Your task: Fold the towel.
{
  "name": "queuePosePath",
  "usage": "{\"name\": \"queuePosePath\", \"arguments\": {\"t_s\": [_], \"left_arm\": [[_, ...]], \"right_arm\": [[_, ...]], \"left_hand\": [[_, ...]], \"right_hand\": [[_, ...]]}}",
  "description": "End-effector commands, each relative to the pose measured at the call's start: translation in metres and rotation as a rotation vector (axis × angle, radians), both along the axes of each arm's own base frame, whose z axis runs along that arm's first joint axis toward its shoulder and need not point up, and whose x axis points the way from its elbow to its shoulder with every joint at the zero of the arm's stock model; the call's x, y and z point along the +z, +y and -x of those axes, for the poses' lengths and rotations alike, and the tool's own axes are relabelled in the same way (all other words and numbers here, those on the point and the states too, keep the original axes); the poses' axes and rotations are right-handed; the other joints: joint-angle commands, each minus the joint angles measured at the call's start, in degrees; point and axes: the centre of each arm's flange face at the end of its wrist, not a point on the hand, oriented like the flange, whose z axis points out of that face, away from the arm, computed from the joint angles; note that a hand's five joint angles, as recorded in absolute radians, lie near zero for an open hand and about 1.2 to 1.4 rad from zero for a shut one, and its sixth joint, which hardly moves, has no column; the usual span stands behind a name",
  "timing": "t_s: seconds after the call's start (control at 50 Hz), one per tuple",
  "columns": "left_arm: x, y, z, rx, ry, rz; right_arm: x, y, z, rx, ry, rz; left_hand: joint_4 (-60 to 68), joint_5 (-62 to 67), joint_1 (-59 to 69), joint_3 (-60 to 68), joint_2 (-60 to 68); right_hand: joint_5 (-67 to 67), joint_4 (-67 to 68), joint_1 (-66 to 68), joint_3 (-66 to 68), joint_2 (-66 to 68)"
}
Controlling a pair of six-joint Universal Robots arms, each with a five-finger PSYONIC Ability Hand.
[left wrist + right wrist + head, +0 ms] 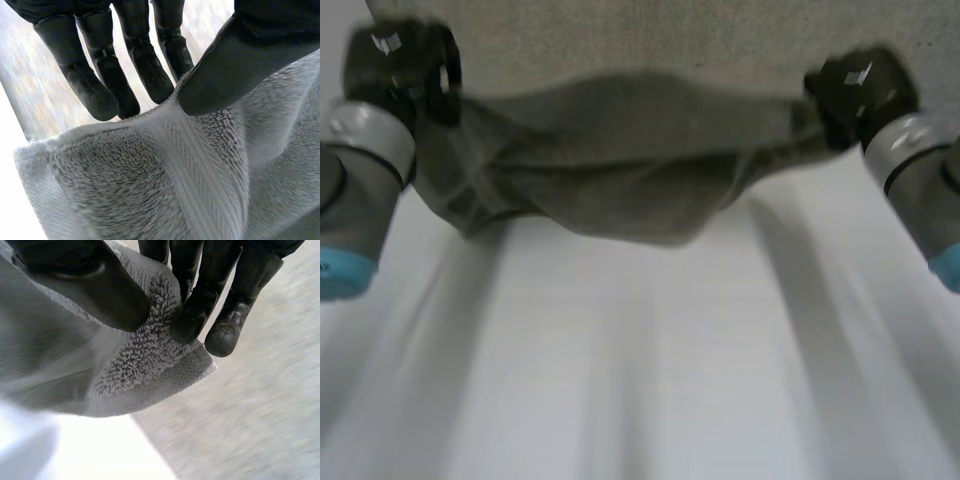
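The left hand [405, 65], upper left, and right hand [855, 90], upper right, each pinch the towel [620, 190] edge (thumb [100, 290] against fingers [195, 315]); the right's shallow bite may slip mid-fold.

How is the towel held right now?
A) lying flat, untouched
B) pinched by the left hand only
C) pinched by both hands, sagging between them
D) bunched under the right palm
C: the left hand and the right hand each pinch the towel's edge between thumb and fingers, and it sags between them.
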Motion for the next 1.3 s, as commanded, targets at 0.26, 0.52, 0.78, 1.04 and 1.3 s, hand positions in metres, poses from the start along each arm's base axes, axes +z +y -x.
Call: {"name": "queuePosePath", "arguments": {"t_s": [0.26, 0.52, 0.78, 1.04, 1.3], "left_arm": [[-0.115, 0.025, -0.016, 0.016, -0.152, -0.321], [-0.060, 0.059, -0.025, 0.018, -0.245, -0.130], [0.054, 0.079, -0.047, 0.107, -0.146, 0.200], [-0.017, 0.028, -0.033, 0.068, -0.235, -0.105], [-0.040, -0.050, -0.005, 0.052, -0.305, -0.169]], "right_arm": [[-0.127, 0.026, 0.007, 0.041, 0.218, -0.386], [-0.041, 0.051, 0.018, 0.018, 0.155, -0.170], [0.096, 0.096, 0.034, -0.018, 0.039, 0.187], [0.024, 0.049, 0.021, -0.002, 0.217, -0.112], [0.006, -0.025, 0.000, -0.057, 0.233, -0.019]], "left_hand": [[-7.6, -14.6, -2.5, -9.0, -7.2], [-7.6, -14.6, -2.5, -9.0, -7.2], [-7.6, -14.6, -2.5, -9.0, -7.2], [-7.6, -14.6, -2.5, -9.0, -7.2], [-7.6, -14.6, -2.5, -9.0, -7.2]], "right_hand": [[3.3, 3.1, 3.6, 3.2, 5.5], [3.3, 3.1, 3.6, 3.2, 5.5], [3.3, 3.1, 3.6, 3.2, 5.5], [3.3, 3.1, 3.6, 3.2, 5.5], [3.3, 3.1, 3.6, 3.2, 5.5]]}}
